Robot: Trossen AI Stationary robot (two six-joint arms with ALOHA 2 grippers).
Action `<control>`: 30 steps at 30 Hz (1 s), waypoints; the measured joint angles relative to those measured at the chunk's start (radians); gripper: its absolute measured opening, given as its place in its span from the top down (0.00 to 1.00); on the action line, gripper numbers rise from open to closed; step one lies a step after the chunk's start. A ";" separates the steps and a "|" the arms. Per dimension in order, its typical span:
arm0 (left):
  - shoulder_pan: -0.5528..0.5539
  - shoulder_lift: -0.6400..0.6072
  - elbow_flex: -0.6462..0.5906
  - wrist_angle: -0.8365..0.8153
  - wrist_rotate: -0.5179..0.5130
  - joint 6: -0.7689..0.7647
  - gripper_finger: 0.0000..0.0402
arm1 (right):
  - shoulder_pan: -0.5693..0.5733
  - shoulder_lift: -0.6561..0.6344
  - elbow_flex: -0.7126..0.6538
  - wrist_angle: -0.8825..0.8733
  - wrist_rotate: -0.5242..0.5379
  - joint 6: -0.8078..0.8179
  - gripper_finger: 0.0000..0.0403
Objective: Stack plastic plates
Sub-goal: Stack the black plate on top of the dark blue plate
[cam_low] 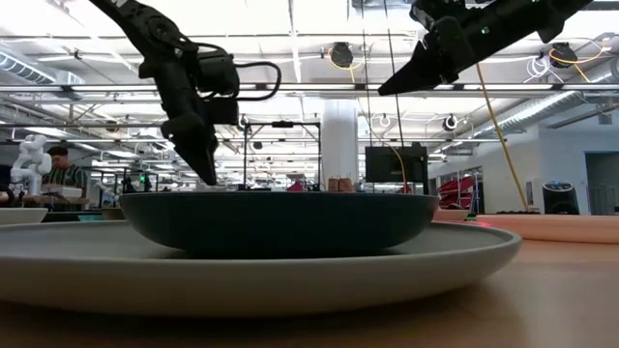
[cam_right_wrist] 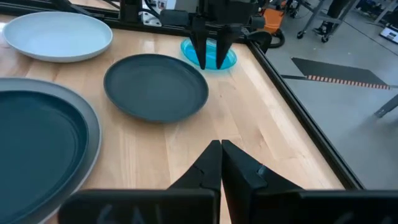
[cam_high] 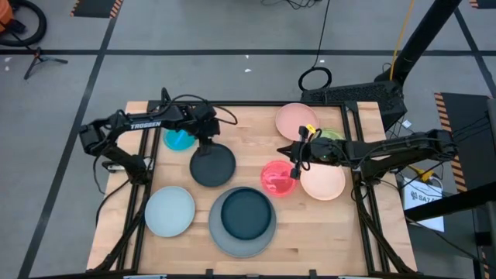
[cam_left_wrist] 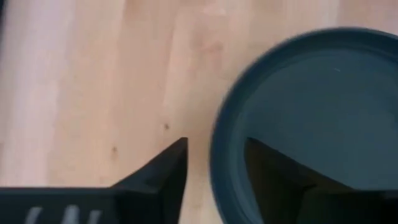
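My left gripper (cam_high: 206, 142) (cam_left_wrist: 214, 142) points down, open, over the far rim (cam_left_wrist: 217, 163) of a dark navy plate (cam_high: 213, 167) (cam_right_wrist: 155, 84) that lies flat on the table. One finger stands inside the rim and one outside; I see no touch. My right gripper (cam_high: 296, 163) (cam_right_wrist: 221, 144) is shut and raised (cam_low: 384, 92) beside the red-pink plate (cam_high: 277, 178). A second navy plate (cam_high: 246, 211) sits in the large grey plate (cam_high: 225, 236) at the near edge.
The small teal plate (cam_high: 180, 139) lies just left of my left gripper. The pale blue plate (cam_high: 170, 211) is near left. Two peach plates (cam_high: 296, 120) (cam_high: 325, 182) and a green plate (cam_high: 332, 135) lie on the right side. Bare wood shows mid-table (cam_high: 248, 139).
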 joint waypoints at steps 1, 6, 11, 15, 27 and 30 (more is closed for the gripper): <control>0.001 0.000 0.000 0.008 -0.004 -0.006 0.54 | 0.000 0.000 0.000 0.000 0.000 0.000 1.00; 0.013 0.008 0.000 0.015 -0.003 -0.006 0.47 | 0.000 0.000 0.000 0.000 0.001 0.000 1.00; 0.015 0.069 0.000 0.022 -0.002 -0.009 0.46 | 0.000 0.000 0.000 0.000 0.002 0.008 1.00; 0.015 0.132 -0.001 0.017 -0.003 -0.006 0.46 | 0.000 0.000 0.000 -0.001 0.002 0.012 1.00; 0.013 0.225 0.000 0.020 0.003 0.017 0.53 | 0.000 0.000 0.000 -0.004 0.002 0.009 1.00; 0.013 0.225 0.001 0.016 0.003 0.029 0.63 | 0.000 0.000 0.000 -0.005 0.002 0.009 1.00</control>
